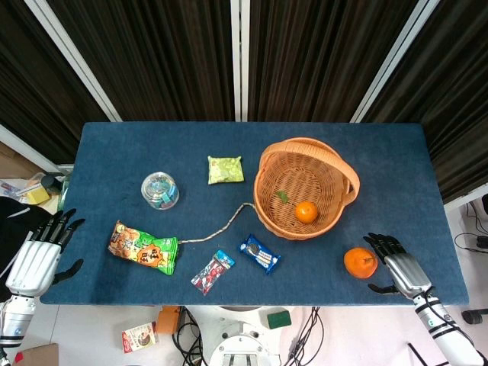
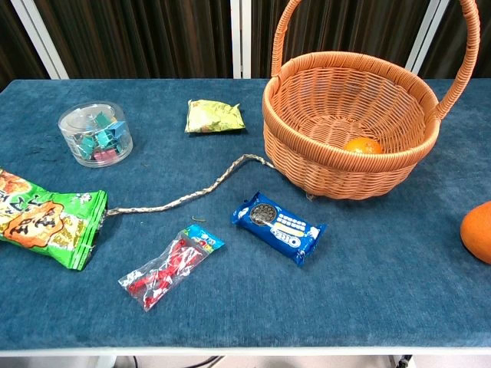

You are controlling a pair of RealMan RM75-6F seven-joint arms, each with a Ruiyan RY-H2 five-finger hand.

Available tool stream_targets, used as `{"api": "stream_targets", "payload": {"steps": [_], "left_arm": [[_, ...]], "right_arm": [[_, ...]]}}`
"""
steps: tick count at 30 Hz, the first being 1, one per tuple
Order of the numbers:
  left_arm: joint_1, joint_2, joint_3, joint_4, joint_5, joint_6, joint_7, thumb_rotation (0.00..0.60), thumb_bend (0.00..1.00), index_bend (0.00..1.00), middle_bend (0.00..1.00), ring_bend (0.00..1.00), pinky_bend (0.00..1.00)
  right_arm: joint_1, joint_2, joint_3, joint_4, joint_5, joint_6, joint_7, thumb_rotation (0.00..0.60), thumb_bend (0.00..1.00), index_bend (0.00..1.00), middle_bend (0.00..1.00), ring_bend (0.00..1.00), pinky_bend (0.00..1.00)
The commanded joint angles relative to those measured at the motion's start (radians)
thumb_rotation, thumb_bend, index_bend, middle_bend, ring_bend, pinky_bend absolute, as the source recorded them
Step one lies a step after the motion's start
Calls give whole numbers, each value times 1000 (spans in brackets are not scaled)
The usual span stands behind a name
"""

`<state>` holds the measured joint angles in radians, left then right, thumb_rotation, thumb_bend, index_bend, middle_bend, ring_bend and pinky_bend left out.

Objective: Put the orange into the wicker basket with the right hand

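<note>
An orange (image 1: 359,262) lies on the blue table near its front right edge; the chest view shows only its left part (image 2: 479,231) at the right border. My right hand (image 1: 398,269) sits just right of it, fingers spread toward the fruit, holding nothing. The wicker basket (image 1: 268,180) stands behind and left of the orange, its rim (image 2: 347,156) close in the chest view. A second, smaller orange (image 1: 306,212) lies inside it (image 2: 362,145). My left hand (image 1: 38,255) hangs open off the table's left front corner.
On the table lie a green snack bag (image 1: 142,247), a clear tub of clips (image 1: 159,190), a yellow-green packet (image 1: 226,169), a blue cookie pack (image 1: 259,254), a red candy wrapper (image 1: 212,271) and a braided cord (image 1: 221,225) running to the basket.
</note>
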<state>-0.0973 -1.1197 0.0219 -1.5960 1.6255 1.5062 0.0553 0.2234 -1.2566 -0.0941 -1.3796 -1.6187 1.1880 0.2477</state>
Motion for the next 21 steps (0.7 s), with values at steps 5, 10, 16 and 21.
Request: {"api": "stream_targets", "payload": {"steps": [5, 10, 16, 21], "left_arm": [[3, 4, -4, -4, -16, -3, 3, 600, 220, 162, 61, 14, 185], [3, 5, -5, -7, -12, 1, 2, 600, 220, 161, 61, 14, 185], [0, 2, -7, -2, -14, -4, 2, 600, 220, 155, 61, 14, 185], [3, 0, -9, 3, -10, 9, -3, 600, 219, 155, 61, 14, 185]], "right_arm": [[5, -5, -3, 3, 5, -7, 4, 600, 156, 0, 0, 0, 0], [8, -13, -4, 11, 11, -13, 7, 600, 157, 0, 0, 0, 0], [13, -25, -6, 23, 12, -17, 19, 600, 167, 0, 0, 0, 0], [17, -51, -6, 52, 2, -10, 46, 600, 193, 0, 0, 0, 0]]}}
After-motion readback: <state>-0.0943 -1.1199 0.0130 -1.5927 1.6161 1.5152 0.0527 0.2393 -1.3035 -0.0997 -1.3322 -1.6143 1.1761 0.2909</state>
